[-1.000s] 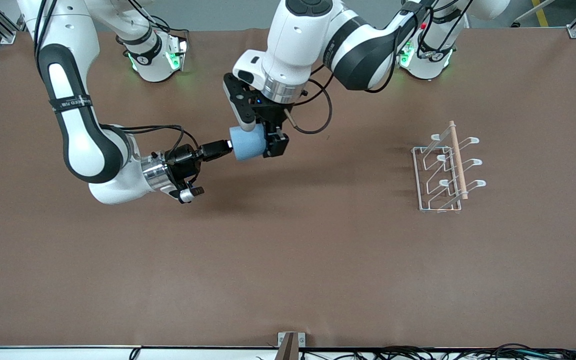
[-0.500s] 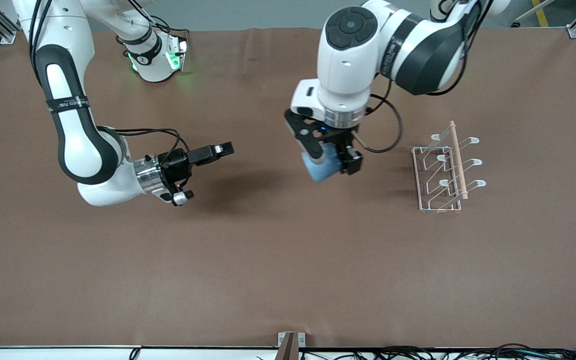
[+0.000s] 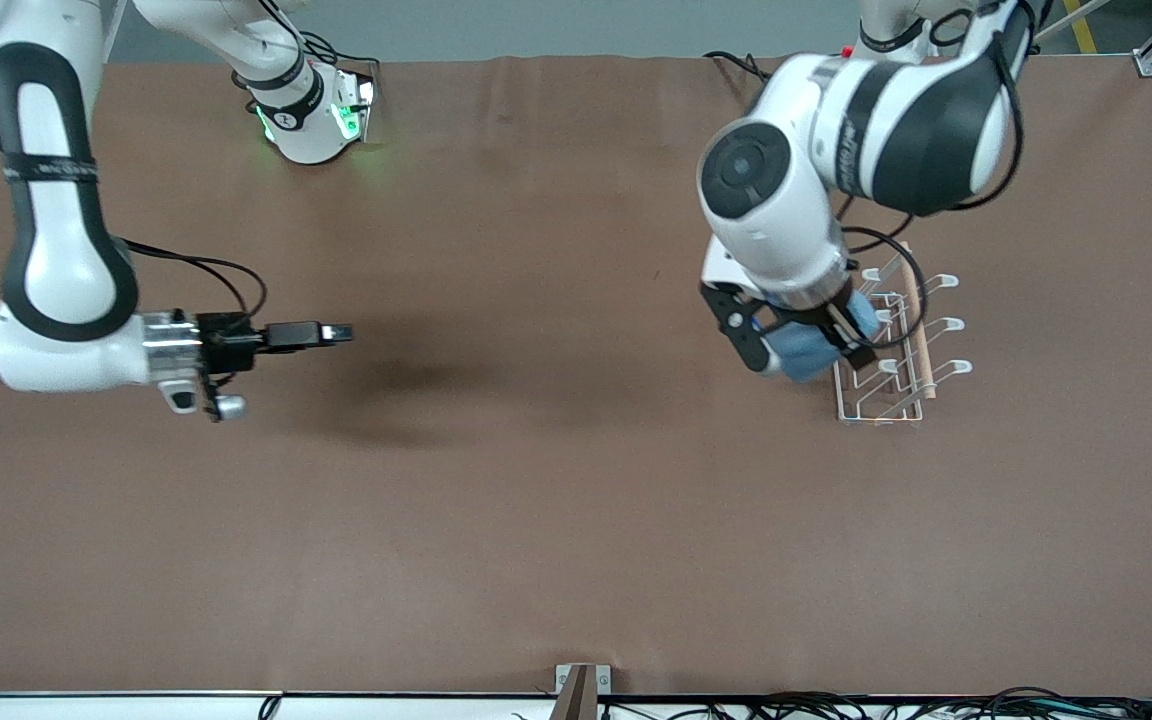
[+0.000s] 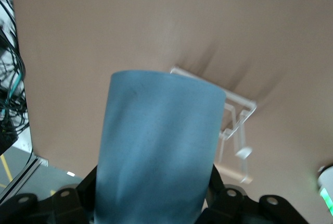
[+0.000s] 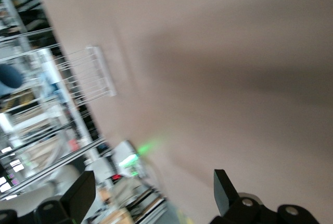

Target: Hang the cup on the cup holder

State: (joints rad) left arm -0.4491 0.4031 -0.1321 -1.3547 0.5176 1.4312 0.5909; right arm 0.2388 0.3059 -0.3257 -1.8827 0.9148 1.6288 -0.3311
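The light blue cup hangs in the air, tilted, with my left gripper shut on it. It is right at the edge of the white wire cup holder that faces the right arm's end of the table, and whether the two touch I cannot tell. In the left wrist view the cup fills the space between the black fingers, and the cup holder shows past its rim. The holder's wooden dowel runs across the top of its prongs. My right gripper is open and holds nothing, high over bare table near the right arm's end.
The brown table stretches wide around the cup holder. Black cables and a small metal bracket lie along the edge nearest the front camera. The right arm's base, lit green, stands at the table's top edge.
The right gripper opened and let go of the cup, then drew back toward its own end. The left arm carried the cup across to the cup holder.
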